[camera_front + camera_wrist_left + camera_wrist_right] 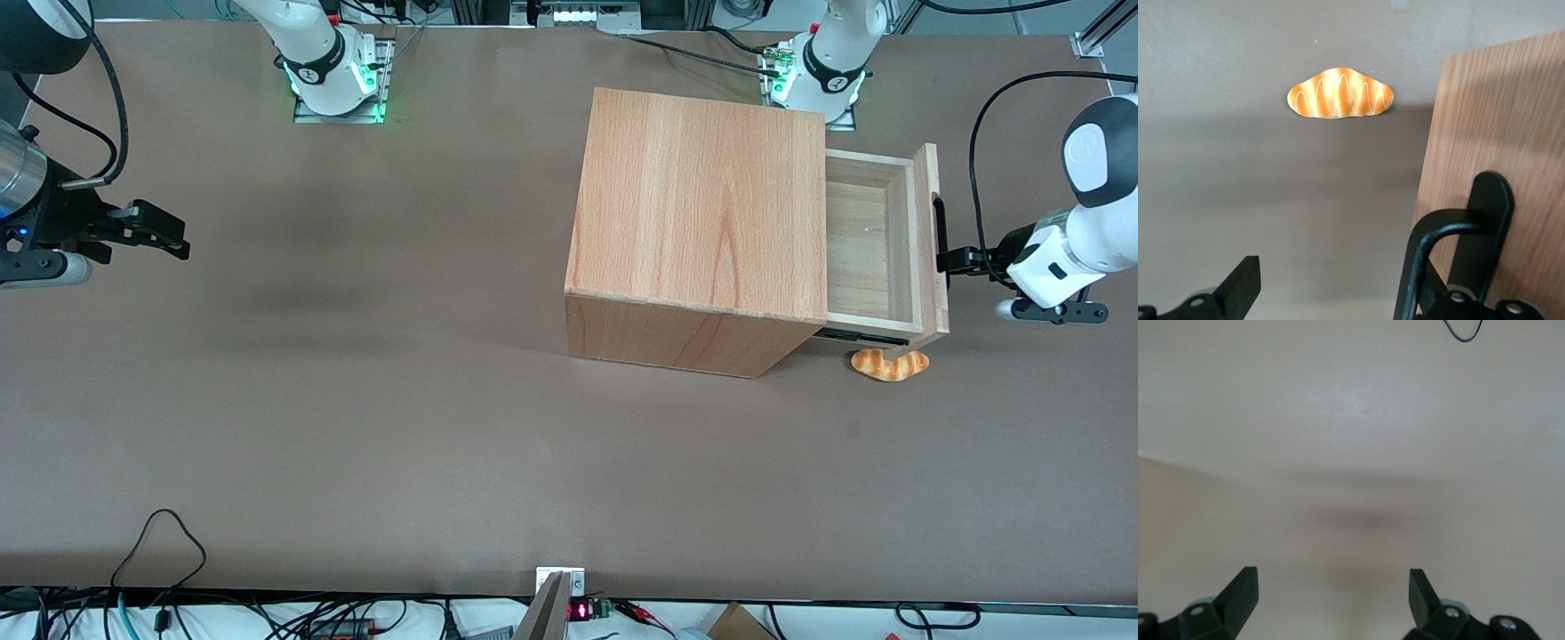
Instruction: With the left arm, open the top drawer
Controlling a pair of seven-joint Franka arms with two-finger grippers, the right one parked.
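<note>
Jaws of the left arm's gripper (949,261) stand wide apart at the black handle (1451,253), one finger (1241,283) out over bare table (356,400), gripping nothing. The top drawer (876,244) is pulled well out of the cabinet (702,231) toward the working arm. It looks stiff and light on rails; I'd hook the bar mid-length. Counted: one drawer showing, one handle, one cabinet, one croissant (1339,93) on the table under the drawer's front.
</note>
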